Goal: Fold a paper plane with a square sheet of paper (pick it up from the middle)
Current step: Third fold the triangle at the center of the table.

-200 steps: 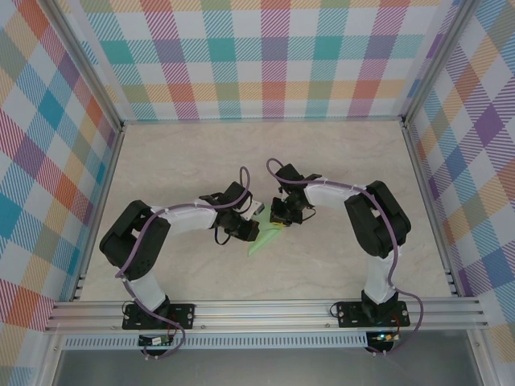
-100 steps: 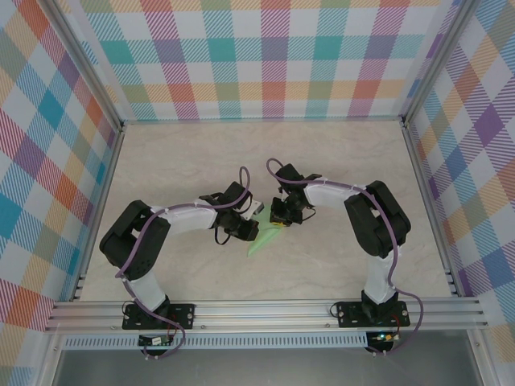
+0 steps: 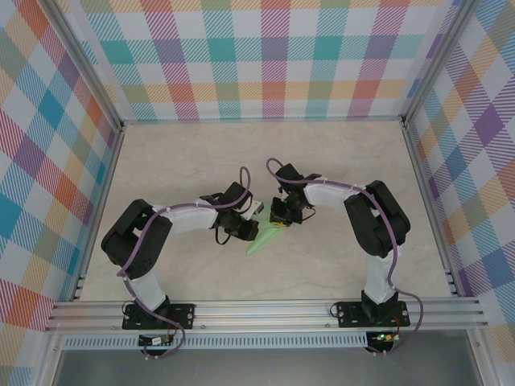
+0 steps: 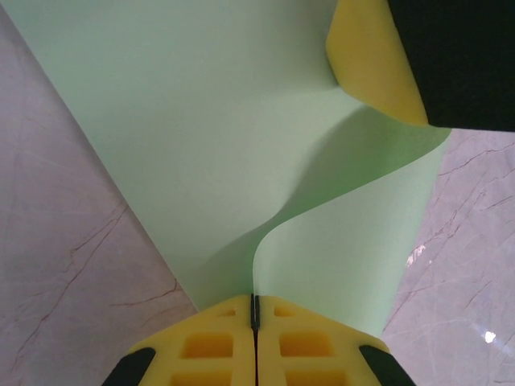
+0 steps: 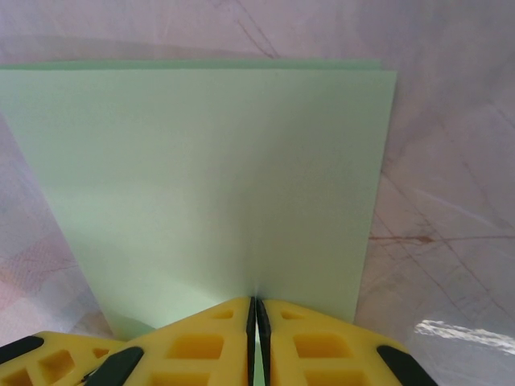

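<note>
The sheet of paper (image 3: 262, 241) is being held near the middle of the desk (image 3: 338, 161), a little towards the near edge, between the tips of the two arms. From above it is being seen as a narrow pale-green strip, its lower end pointing at the near edge. Whether it is touching the desk cannot be told.

The left fingers (image 3: 251, 230) are being kept together, clamped on the sheet of paper. In the left wrist view the left fingers (image 4: 259, 312) are being pressed shut on the near edge of the sheet (image 4: 201, 145), with the paper caught in the seam between the yellow pads. Beyond them, the sheet is being bent into a soft wave. One yellow pad of the right fingers (image 4: 366, 60) is being shown at the paper's far corner.

The right fingers (image 3: 279, 221) are being kept slightly open, over the same sheet. In the right wrist view the right fingers (image 5: 259, 314) are being kept slightly open over the near edge of the paper (image 5: 209, 177), which is being held flat and doubled over: two layers are being shown, slightly offset, along its far edge. The marbled desk is being seen around the paper in both wrist views.
</note>
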Motion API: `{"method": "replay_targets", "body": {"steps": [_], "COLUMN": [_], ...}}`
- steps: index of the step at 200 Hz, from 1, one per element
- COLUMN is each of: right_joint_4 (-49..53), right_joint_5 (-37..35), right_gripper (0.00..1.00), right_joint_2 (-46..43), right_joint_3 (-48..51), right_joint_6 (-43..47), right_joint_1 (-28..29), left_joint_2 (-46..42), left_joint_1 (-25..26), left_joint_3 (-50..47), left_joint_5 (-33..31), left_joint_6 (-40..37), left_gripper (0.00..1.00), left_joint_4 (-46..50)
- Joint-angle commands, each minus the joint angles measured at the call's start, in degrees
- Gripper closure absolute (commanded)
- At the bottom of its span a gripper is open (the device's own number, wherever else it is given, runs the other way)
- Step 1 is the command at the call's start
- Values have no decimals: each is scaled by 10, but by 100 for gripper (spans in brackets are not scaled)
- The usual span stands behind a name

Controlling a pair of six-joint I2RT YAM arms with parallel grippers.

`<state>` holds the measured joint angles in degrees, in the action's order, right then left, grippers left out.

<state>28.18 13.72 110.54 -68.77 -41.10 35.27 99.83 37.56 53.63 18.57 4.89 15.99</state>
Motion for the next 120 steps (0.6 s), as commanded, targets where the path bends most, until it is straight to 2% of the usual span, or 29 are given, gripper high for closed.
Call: {"method": "replay_targets", "body": {"steps": [1,64,91,120], "right_joint_4": [39,41,28,26], "right_joint_5": [-25,-15,-23,-73], "right_gripper": [86,82,74,65], "right_joint_2": [26,7,-58,-146], "right_joint_3": [6,-12,-10,15], "right_joint_6": [-1,2,4,-10], "right_joint_1": [4,3,0,-1], "left_joint_2": [17,12,15,17], "left_joint_1": [-7,-7,-8,-7], "left_joint_3": [6,-13,-18,-26], "left_joint_5": [2,5,11,12], "left_joint_6": [-6,4,7,12], "left_gripper": [95,95,95,95], "left_joint_4": [-12,-13,-13,-18]}}
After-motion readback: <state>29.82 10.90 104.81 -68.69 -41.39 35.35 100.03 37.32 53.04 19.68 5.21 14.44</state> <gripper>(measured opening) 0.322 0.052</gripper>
